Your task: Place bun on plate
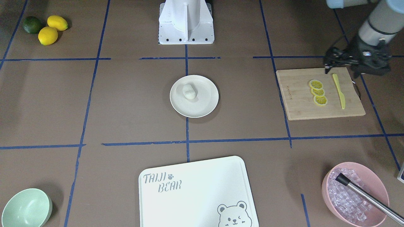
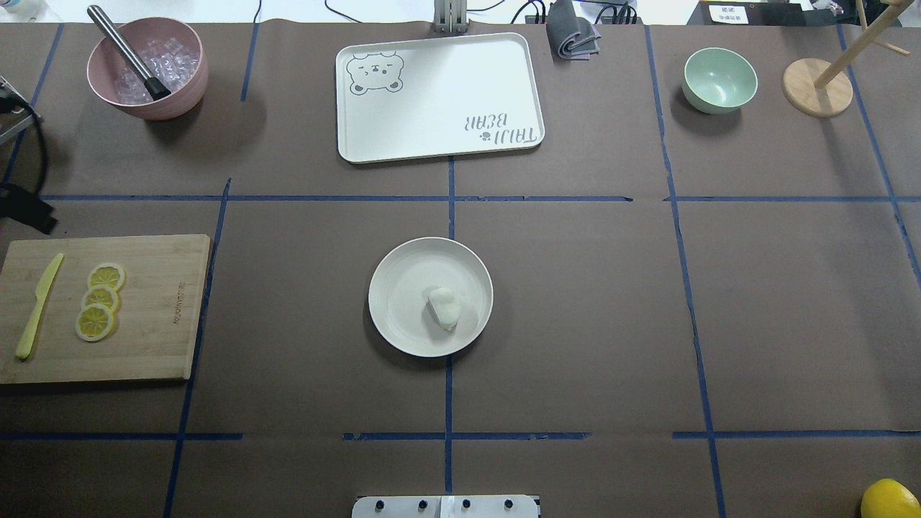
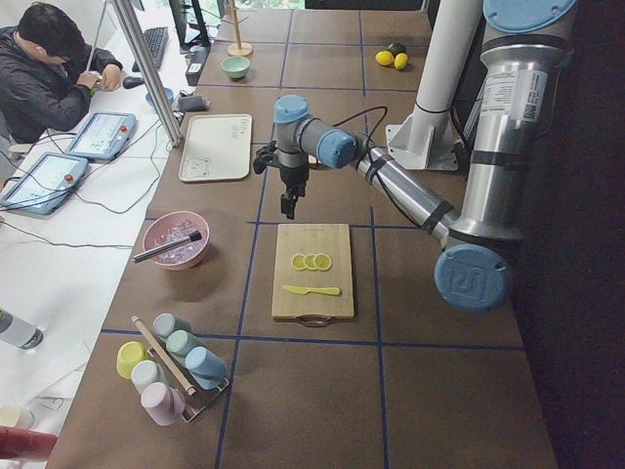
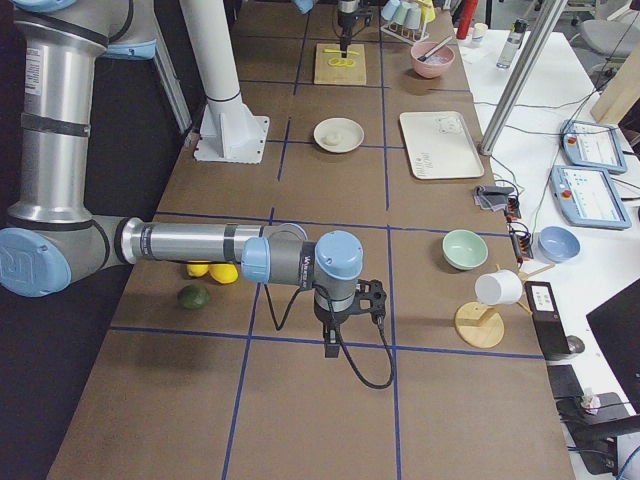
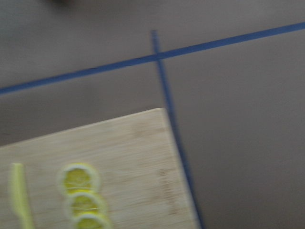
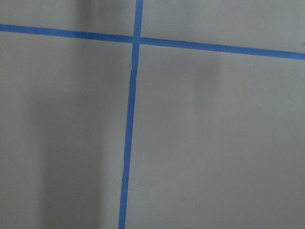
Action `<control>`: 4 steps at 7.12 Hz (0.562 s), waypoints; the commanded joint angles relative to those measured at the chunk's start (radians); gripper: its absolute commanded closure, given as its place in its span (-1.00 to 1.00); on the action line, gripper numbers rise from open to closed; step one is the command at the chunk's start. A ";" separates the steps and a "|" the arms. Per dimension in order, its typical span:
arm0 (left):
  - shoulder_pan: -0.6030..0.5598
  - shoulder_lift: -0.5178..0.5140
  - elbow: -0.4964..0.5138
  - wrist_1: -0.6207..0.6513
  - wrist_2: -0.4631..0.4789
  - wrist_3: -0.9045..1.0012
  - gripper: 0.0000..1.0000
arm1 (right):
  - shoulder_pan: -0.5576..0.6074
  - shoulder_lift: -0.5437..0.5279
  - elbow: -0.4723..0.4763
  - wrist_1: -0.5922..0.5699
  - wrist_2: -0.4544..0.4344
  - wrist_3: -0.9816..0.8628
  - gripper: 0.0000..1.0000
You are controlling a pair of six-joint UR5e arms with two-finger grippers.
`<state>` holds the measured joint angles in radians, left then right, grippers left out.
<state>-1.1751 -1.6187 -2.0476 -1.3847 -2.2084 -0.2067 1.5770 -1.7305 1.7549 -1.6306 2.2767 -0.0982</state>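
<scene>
- Now the bun [image 2: 445, 308] is seen lying on the plate [image 2: 403, 280], a little off its middle and toward the robot's side.
- The plate is set near the middle of the counter [image 2: 575, 302], where a blue tape line runs beneath it.
- A white tray [image 2: 439, 101] printed with a bear is laid beyond the plate, on the side away from the robot and well apart from it.
- On the robot's left, a wooden cutting board [image 2: 158, 309] is found, well apart from the plate. Three overlapping lemon slices [image 2: 101, 298] and a yellow knife [image 2: 39, 306] are laid on it, near each other but not touching.
- A pink bowl [image 2: 183, 86] filled with ice is placed at the far left corner, and a metal tool [image 2: 126, 50] with a black tip is leaned inside it.
- A mint-green bowl [image 2: 719, 79] is set at the far right.
- Two lemons [image 1: 48, 35] and a lime [image 1: 31, 24] are grouped close to the robot on its right.
- The left hand [image 1: 328, 64] is held in the air over the cutting-board end of the counter, its fingers pointed down. Whether they are spread or pressed together cannot be told.
- The right arm is stretched out level over bare counter on the robot's right, with the right hand [image 4: 332, 345] pointed straight down near a tape crossing. It is shown only from the side, so its state cannot be told.
</scene>
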 commanded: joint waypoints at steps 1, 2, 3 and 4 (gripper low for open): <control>-0.263 0.033 0.203 0.027 -0.101 0.398 -1.00 | 0.000 -0.001 0.000 0.000 0.001 0.000 -1.00; -0.334 0.034 0.280 0.029 -0.150 0.423 -1.00 | 0.000 0.000 0.000 0.000 0.001 0.000 -1.00; -0.400 0.066 0.338 0.015 -0.162 0.432 -1.00 | 0.000 0.000 0.000 0.000 0.001 0.001 -1.00; -0.415 0.103 0.325 0.004 -0.162 0.432 -1.00 | 0.000 -0.003 0.000 0.000 0.001 0.002 -1.00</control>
<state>-1.5458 -1.5528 -1.7442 -1.3694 -2.3589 0.2109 1.5769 -1.7313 1.7549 -1.6306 2.2779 -0.0972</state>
